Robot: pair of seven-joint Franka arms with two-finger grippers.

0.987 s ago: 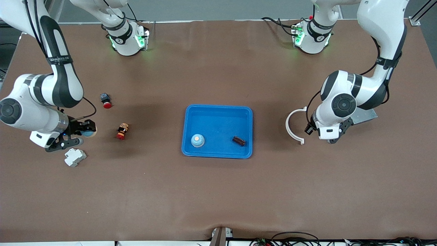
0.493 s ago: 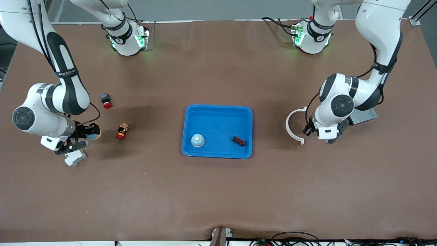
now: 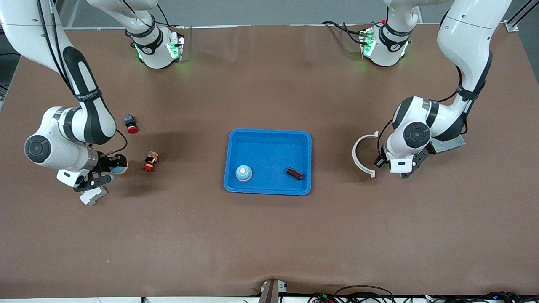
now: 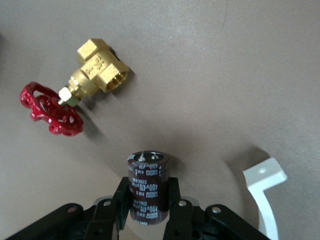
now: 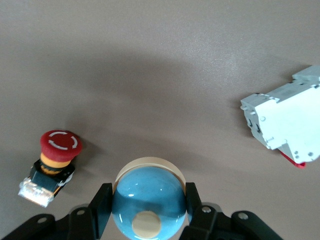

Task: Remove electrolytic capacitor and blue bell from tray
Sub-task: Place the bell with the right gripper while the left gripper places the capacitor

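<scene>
Blue bell [image 3: 244, 172] and electrolytic capacitor [image 3: 294, 173] sit in tray [image 3: 269, 132], near its front rim; capacitor on its side, toward the left arm's end, bell toward the right's. Right gripper [image 5: 148, 200] clamped on second blue bell [image 5: 147, 192] beside circuit breaker [image 5: 287, 117]; left gripper [image 4: 148, 195] clamped on second capacitor [image 4: 148, 177], upright, by white arc [image 4: 264, 192]

I see the bell [image 3: 244, 172] and the capacitor [image 3: 294, 173] lying apart in the tray [image 3: 269, 136], both toward its rim nearest the front camera.
</scene>
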